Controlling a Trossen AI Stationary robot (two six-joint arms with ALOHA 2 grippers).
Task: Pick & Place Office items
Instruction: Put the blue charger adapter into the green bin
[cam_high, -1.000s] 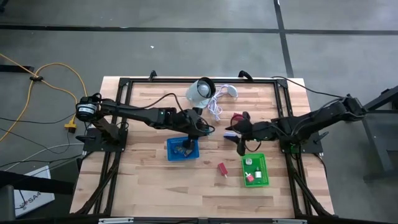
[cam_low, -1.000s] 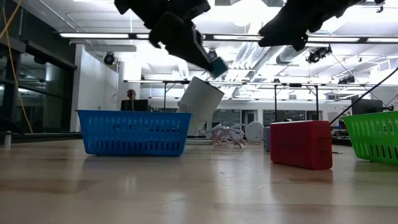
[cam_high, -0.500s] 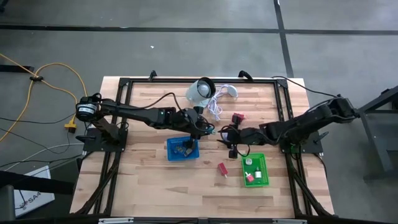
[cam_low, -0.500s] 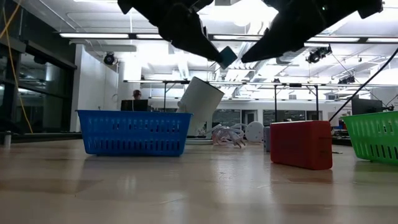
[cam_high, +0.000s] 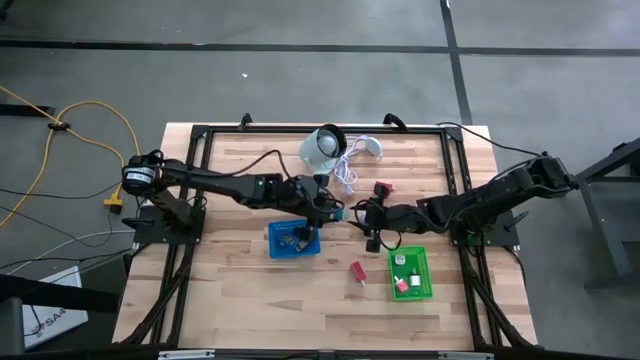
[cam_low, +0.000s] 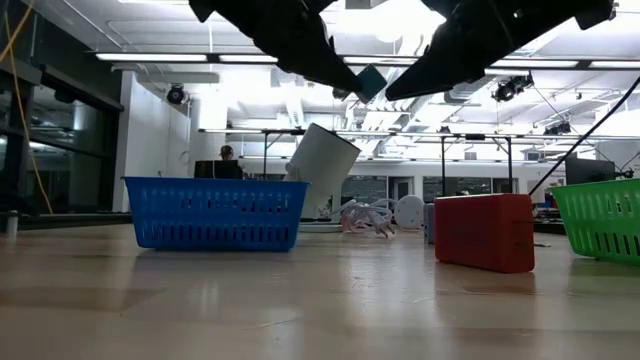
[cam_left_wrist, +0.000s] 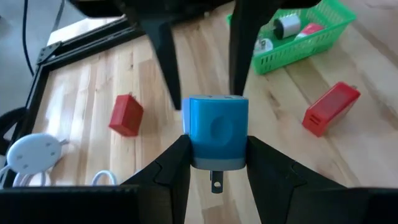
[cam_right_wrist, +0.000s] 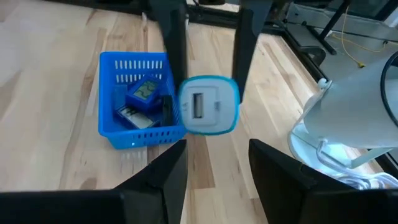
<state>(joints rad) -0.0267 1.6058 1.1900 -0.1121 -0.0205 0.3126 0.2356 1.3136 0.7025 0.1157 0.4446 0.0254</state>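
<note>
some readable text, labels, numbers

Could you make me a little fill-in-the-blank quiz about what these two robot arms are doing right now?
1. The left gripper holds a pale ___ block in its jaws.
2. The right gripper faces that block with its jaws ___.
3. A red block lies on the table between the blue basket and the ___ basket.

Missing words: blue; open; green
</note>
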